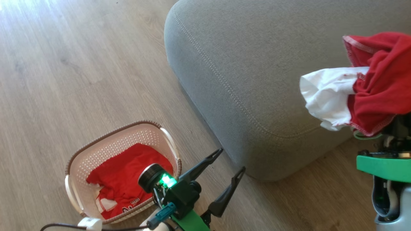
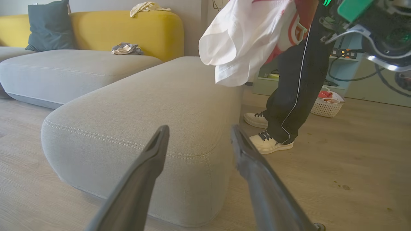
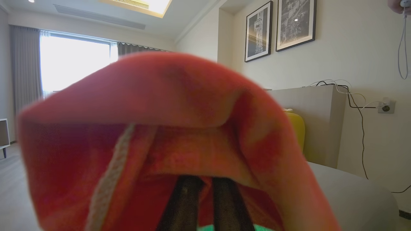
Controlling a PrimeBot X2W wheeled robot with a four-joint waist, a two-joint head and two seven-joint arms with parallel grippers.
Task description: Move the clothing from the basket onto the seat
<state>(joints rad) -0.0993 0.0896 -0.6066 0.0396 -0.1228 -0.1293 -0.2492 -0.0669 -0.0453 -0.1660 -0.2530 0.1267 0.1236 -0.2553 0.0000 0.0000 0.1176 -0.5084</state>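
Entry, clothing transfer, as we log it. R pincer (image 3: 204, 192): clenched on a red garment (image 1: 379, 86) w/ white panel, cloth bunched over both fingers. It is carried high, above and just past the seat (image 1: 257, 64) edge, prob. so the loose ends clear the cushion before letting go. Axis of this piece: it hangs as a crumpled bunch, long axis approx. vertical in the left wrist view. In the head view the white panel points toward the robot's left, over the grey cushion, w/ the red bulk on the outer side. L pincer (image 1: 232, 158): released, jaws wide, nothing in them. It sits low between basket (image 1: 106, 134) and seat, fingers aimed at the cushion's rounded end; we judge it is parked clear of the R arm's path. Remaining clothing (image 1: 125, 170): red w/ white trim and printed lettering, lying crumpled in the basket on the floor (image 1: 64, 64). Basket long axis runs handle to handle, diagonally toward the seat. Also noted: a person's legs (image 2: 295, 80) beyond the cushion, near a second basket (image 2: 326, 107).
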